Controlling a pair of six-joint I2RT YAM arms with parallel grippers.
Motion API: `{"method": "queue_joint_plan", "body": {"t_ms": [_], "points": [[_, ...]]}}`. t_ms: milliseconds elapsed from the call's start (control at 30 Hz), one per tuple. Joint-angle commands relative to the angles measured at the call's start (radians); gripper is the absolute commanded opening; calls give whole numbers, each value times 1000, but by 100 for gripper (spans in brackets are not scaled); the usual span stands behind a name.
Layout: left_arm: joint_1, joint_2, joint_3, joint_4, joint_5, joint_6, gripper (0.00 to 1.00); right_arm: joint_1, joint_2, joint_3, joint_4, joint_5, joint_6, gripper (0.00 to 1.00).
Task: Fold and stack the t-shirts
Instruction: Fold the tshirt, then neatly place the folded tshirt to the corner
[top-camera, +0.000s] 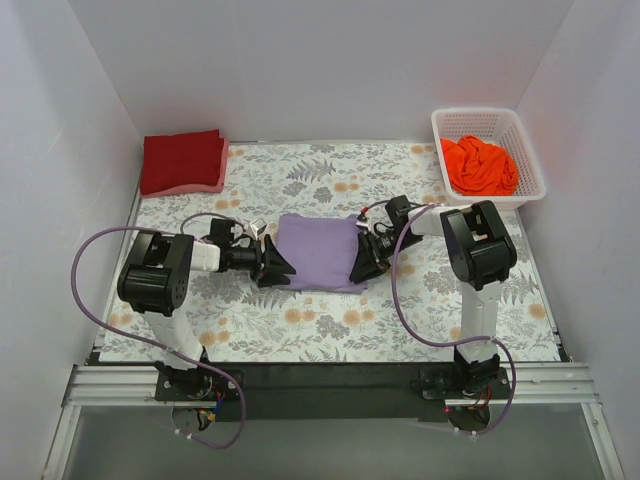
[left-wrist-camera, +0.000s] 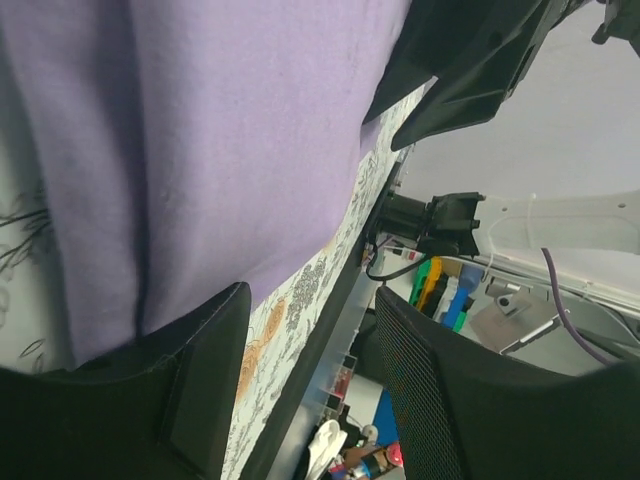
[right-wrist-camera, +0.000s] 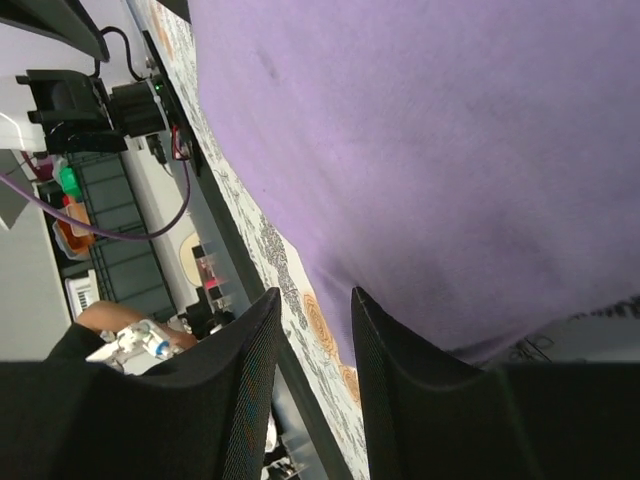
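The left gripper (top-camera: 274, 268) is seen with jaws apart and nothing between them, set at the left edge of the purple shirt (top-camera: 320, 252). The right gripper (top-camera: 363, 262) is set narrower, likewise empty, at its right edge. The purple shirt is laid flat mid-table as a smooth folded rectangle between both grippers.

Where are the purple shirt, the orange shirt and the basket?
purple shirt (top-camera: 318, 252), top view, middle of the cloth
orange shirt (top-camera: 478, 165), top view, middle of the heap
basket (top-camera: 477, 120), top view, far wall
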Motion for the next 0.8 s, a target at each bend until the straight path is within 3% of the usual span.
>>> {"method": "queue_joint_plan", "body": {"t_ms": [0, 100, 267, 400, 633, 767], "points": [[17, -87, -17, -17, 13, 44, 53, -22, 3, 1, 1, 212, -90, 42], [40, -219, 1, -57, 24, 73, 53, -22, -66, 71, -17, 251, -128, 41], [210, -404, 19, -89, -33, 50, 54, -11, -187, 168, -37, 219, -168, 38], [301, -504, 39, -212, -118, 42, 56, 67, -305, 191, -11, 261, -194, 38], [395, -534, 59, -385, -255, 48, 64, 442, -370, 178, 118, 825, -312, 39], [416, -497, 85, -449, -329, 45, 66, 585, -280, 252, 124, 971, -352, 41]]}}
